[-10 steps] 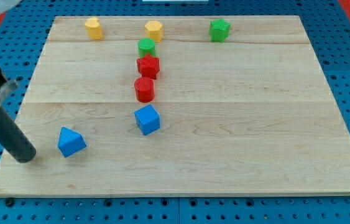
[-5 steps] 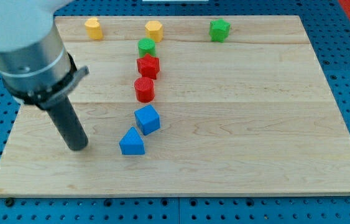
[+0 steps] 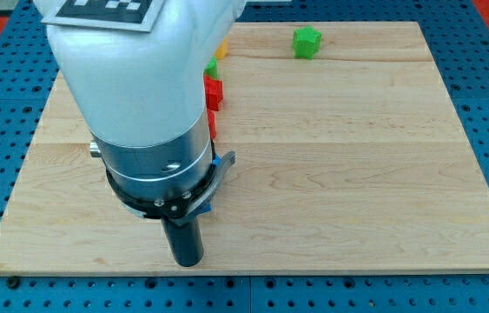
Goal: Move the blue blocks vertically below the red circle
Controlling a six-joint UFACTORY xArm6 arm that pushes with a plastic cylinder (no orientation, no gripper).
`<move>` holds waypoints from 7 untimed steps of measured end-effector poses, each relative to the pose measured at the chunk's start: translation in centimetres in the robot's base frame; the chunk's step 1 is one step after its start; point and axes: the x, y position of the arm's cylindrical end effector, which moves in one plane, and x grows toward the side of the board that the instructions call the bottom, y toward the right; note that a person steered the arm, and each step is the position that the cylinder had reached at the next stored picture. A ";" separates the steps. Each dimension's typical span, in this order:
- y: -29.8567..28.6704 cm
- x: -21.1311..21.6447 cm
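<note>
blue blocks mostly hidden — arm over them, my tip (image 3: 187, 261) near view's bottom

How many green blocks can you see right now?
2. One green block sits near the view's top, right of the middle, and a sliver of another shows beside the arm. The big arm covers much of the board's left and middle, so another may be hidden behind it. My tip is near the view's bottom.

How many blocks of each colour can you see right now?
Green: 2, the green star-shaped block and a sliver of another beside the arm
Red: 1, a red block showing partly beside the arm; a red sliver lower down may be a second
Yellow: 1, a yellow block sliver
Blue: 2 partly showing
Total: 6 for sure; the big arm hides much of the wooden board. My tip is near the view's bottom.
</note>
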 end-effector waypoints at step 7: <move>34.7 -2.4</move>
